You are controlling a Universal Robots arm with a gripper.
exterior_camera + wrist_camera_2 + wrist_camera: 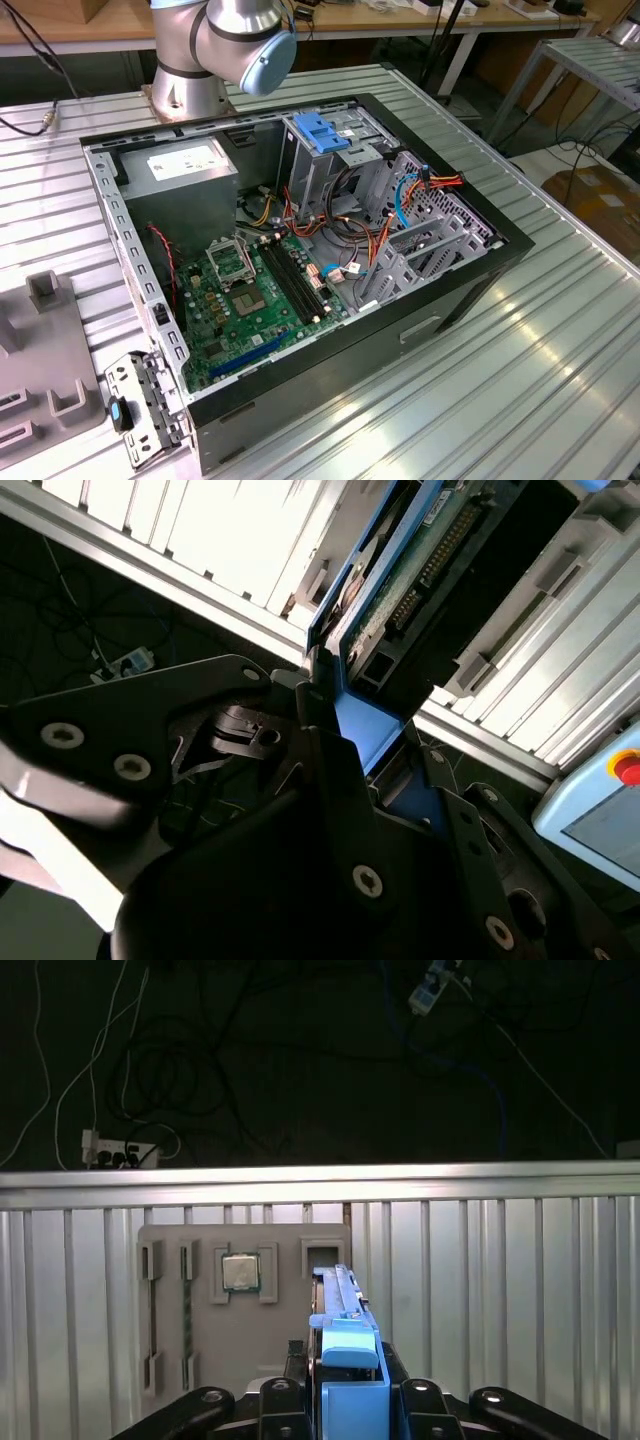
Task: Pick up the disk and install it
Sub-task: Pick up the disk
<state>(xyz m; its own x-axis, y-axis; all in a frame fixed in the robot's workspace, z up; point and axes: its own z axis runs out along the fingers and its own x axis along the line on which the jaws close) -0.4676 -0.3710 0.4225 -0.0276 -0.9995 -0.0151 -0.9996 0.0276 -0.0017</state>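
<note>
- The disk (pixel 348 1350) is standing on edge in the first wrist view, showing its blue rail. It is sitting over the near part of the tray (pixel 290 1360), and its far end is pointing at a small U-shaped block (pixel 325 1253) on that tray.
- In the second wrist view the disk (pixel 415 565) is showing a green circuit board on one face, with blue plastic running along its edge.
- The gripper (pixel 350 1400) is clamping the disk, with its black fingers (pixel 415 1398) pressing on the two flat faces. In the second wrist view the gripper (pixel 335 730) is closed around the disk's blue end.
- I cannot tell whether the disk is touching the tray or hanging just above it.
- A square chip (pixel 240 1272) is lying in a pocket of the tray, beside the U-shaped block.
- The tray is resting on a ribbed metal table (pixel 500 1300).
- Beyond the table edge past the tray, a power strip (pixel 115 1150) and loose cables are lying on a dark floor.
- In the exterior view the tray (pixel 50 370) is sitting at the exterior view's left, and an open case (pixel 300 410) is lying near it on the table (pixel 520 380), to the exterior view's right.
- Inside the case, a motherboard (pixel 245 300) is lying nearest the tray, with a power supply (pixel 180 175) behind it and a blue latch plate (pixel 322 132) farther from the tray.
- The arm (pixel 225 45) is rising from its base behind the case.
</note>
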